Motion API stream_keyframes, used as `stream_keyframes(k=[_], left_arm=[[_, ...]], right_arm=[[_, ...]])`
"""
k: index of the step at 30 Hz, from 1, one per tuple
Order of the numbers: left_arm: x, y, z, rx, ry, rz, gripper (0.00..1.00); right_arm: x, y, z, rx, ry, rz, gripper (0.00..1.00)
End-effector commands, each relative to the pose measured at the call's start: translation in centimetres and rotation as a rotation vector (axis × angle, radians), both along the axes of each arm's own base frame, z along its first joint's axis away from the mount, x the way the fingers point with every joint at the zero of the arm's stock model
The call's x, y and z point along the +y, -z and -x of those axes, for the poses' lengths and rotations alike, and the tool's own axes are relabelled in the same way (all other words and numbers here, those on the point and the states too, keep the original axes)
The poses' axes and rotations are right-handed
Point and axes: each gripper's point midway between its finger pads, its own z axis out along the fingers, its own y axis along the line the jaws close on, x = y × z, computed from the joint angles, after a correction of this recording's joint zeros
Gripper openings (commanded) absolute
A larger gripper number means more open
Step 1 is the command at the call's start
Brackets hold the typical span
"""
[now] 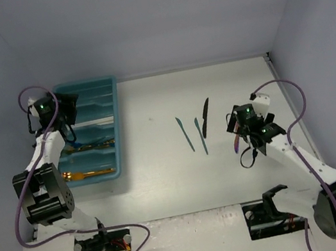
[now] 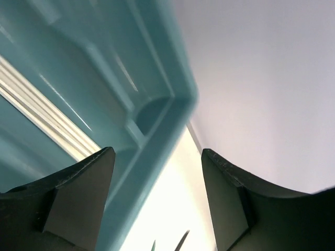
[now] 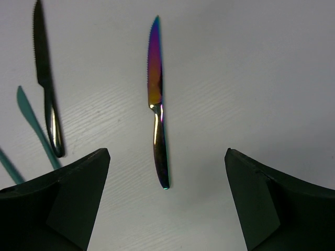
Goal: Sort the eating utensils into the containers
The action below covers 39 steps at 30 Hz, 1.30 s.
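The teal cutlery tray (image 1: 115,123) lies at the far left with utensils in its compartments: white ones (image 1: 94,121), a gold and blue pair (image 1: 88,146) and a gold fork (image 1: 89,174). My left gripper (image 1: 68,108) hangs open and empty over the tray's far end; in the left wrist view (image 2: 157,204) it hovers over the tray rim (image 2: 157,136). On the table lie a black knife (image 1: 206,117) and two teal knives (image 1: 185,133) (image 1: 201,136). My right gripper (image 1: 237,125) is open above an iridescent purple knife (image 3: 157,104), whose handle points between the fingers (image 3: 78,193).
In the right wrist view the black knife (image 3: 45,78) and a teal knife (image 3: 35,124) lie left of the purple one. White walls enclose the table at the back and both sides. The arm bases (image 1: 102,247) sit at the near edge.
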Motion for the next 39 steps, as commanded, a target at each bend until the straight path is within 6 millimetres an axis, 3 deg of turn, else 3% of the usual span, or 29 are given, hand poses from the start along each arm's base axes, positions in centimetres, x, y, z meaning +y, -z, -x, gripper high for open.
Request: stream_keyframes(k=[1, 4, 8, 12, 17, 22, 33, 39], left_arm=[[-3.3, -9.4, 3.8, -0.163, 0.211, -0.268, 0.64], [-6.5, -9.8, 7.0, -0.160, 0.366, -0.293, 0.64], [-10.6, -8.8, 11.8, -0.136, 0.609, -0.372, 0.64], [-13.1, -8.4, 16.7, -0.092, 0.757, -0.454, 0.65], [-13.8, -8.4, 20.4, -0.081, 0.839, -0.500, 0.67], [-13.6, -7.1, 21.7, -0.039, 0.863, -0.507, 0.67], [-14.2, -7.1, 21.6, -0.038, 0.883, -0.491, 0.67], [-14.6, -7.3, 21.6, -0.041, 0.896, -0.483, 0.67]], right_arm=[[-0.3, 2.7, -0.3, 0.086, 0.055, -0.071, 0.87], [-0.2, 3.7, -0.7, 0.123, 0.057, -0.085, 0.83], [-0.1, 5.4, -1.7, 0.180, 0.058, -0.111, 0.78], [0.1, 6.4, -2.7, 0.188, 0.065, -0.141, 0.72], [-0.1, 7.3, -3.7, 0.198, 0.083, -0.135, 0.63], [-0.7, 8.8, -3.9, 0.230, 0.103, -0.100, 0.48], [-0.8, 11.4, -3.8, 0.305, 0.101, -0.069, 0.34], [-0.8, 12.8, -3.3, 0.354, 0.089, -0.049, 0.10]])
